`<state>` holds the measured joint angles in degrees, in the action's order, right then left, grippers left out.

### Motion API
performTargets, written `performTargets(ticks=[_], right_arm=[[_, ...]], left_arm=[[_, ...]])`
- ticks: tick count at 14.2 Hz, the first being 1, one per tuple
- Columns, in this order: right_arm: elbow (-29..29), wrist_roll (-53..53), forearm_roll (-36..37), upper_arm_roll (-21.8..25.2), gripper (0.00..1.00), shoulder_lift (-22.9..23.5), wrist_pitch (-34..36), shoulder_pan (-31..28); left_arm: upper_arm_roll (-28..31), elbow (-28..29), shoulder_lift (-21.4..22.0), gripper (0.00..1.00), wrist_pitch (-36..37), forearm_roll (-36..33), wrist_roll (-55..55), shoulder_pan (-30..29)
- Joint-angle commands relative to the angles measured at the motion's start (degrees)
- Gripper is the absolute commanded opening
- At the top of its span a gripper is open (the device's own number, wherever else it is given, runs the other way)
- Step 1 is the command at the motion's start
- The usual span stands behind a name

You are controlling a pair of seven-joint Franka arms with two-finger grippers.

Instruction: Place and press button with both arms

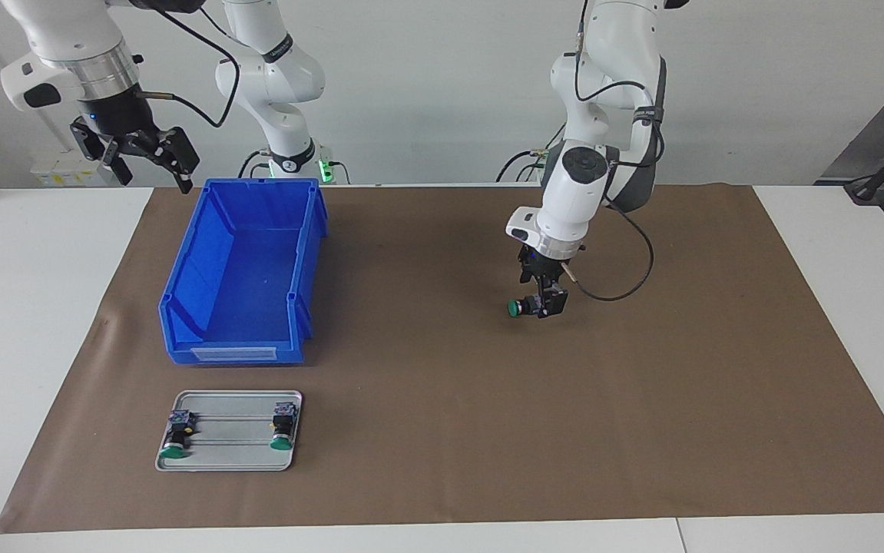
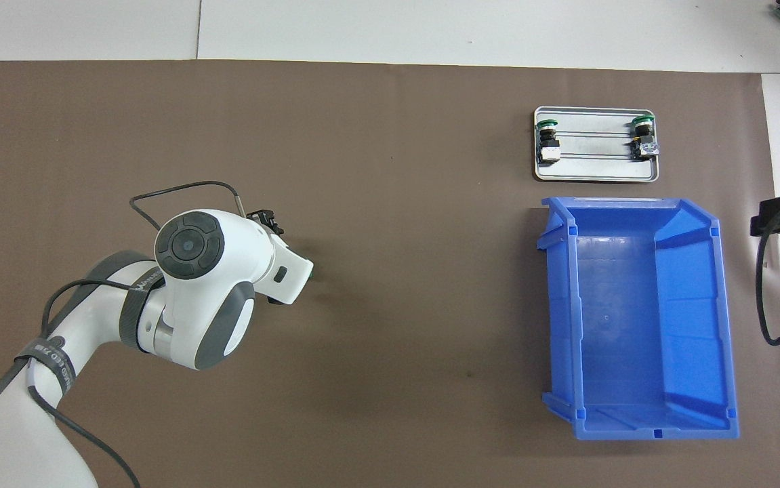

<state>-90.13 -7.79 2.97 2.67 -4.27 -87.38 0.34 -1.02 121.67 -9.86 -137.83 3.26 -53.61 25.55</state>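
Observation:
A green-capped button lies on its side low at the brown mat, near the middle of the table. My left gripper points straight down at it, open, with its fingers still above the button. From overhead the left wrist covers this button, and only a bit of the left gripper shows. Two more buttons lie on a metal tray. My right gripper waits open, raised over the table's edge at the right arm's end.
A blue bin stands on the mat toward the right arm's end, nearer to the robots than the tray. A brown mat covers most of the white table.

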Motion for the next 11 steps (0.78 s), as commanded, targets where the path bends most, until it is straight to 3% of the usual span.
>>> performTargets(ticks=[1,11], right_arm=[[-0.75,1.2,-1.65,-0.65,1.0,-1.26,1.33,-0.43],[0.66,1.2,-3.06,-0.91,1.0,1.9,0.54,-0.43]], left_arm=[[0.94,-4.67,-5.76,1.0,-0.6,0.6,3.67,2.04],[0.94,-3.02,-6.66,0.9,0.02,0.78,4.3,4.68]])
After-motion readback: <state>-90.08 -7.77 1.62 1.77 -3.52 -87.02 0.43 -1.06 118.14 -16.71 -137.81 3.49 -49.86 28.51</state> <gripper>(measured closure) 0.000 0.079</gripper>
